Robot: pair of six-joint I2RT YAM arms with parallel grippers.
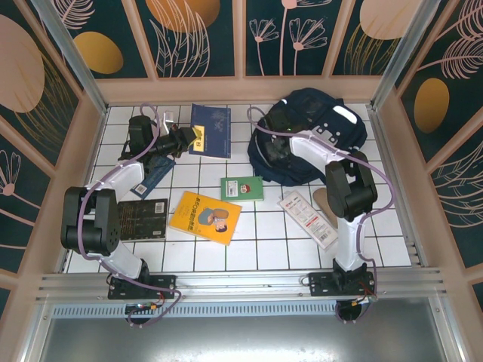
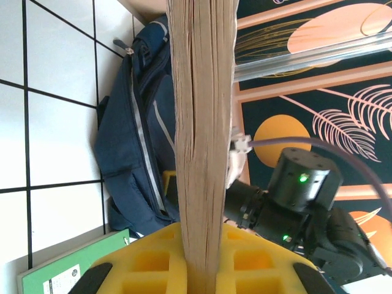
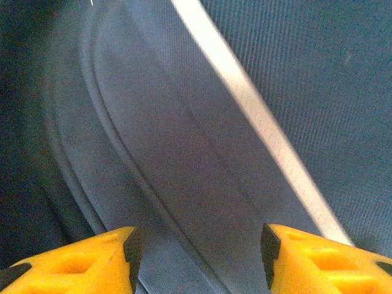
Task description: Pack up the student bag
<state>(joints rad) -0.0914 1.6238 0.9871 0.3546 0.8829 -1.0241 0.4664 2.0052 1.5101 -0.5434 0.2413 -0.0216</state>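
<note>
**A:** Where is the bag placed relative to the two grippers?

**B:** The bag (image 1: 324,124) is laid at the far right of the table (image 1: 249,245). The right gripper (image 3: 199,245) is held directly over its left side. The jaws are set apart with nothing between them, and navy fabric and a white stripe (image 3: 257,122) are seen just beyond. Whether the fabric is touched cannot be told.

**A:** And the left gripper?

**B:** The left gripper (image 1: 183,140) is clamped on a book (image 1: 211,130), which is seen edge-on from the wrist, pages toward the camera. The bag is found to that gripper's right, well apart from it, with bare tiles between.

**A:** Which relation is the coming move turned on?

**B:** The rightward line from book to bag, it is judged. The bag's long axis is run from near-left to far-right, so its left side is presented toward the book. The right arm is much nearer and is probably meant to hold the mouth open. An opening cannot be made out from above.
</note>
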